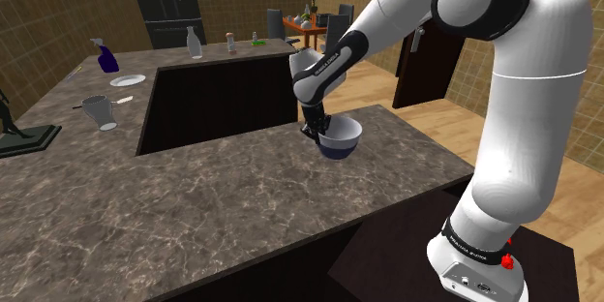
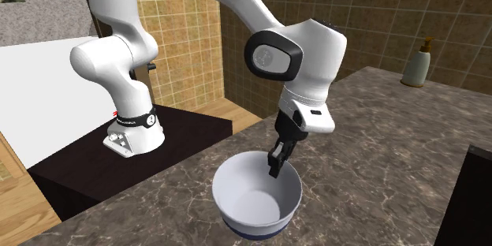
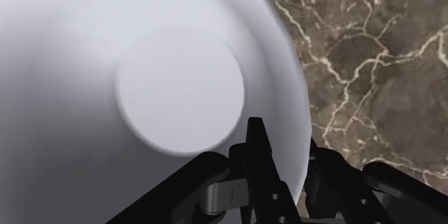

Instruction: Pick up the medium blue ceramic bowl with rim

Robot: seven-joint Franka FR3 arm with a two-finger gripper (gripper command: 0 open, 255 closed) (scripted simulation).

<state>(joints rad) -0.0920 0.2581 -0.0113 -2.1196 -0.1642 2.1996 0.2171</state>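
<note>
The bowl (image 1: 343,139), white inside with a dark blue base, sits on the marbled desk (image 1: 194,203), toward three o'clock in the shoulder view. The gripper (image 1: 317,135) pinches its rim at nine o'clock, one finger inside, one outside

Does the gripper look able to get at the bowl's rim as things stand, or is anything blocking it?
Probably yes. The gripper is at the rim of the bowl, one finger inside and one outside, apparently clasping the wall. Nothing else on the counter stands near enough to block it.
</note>
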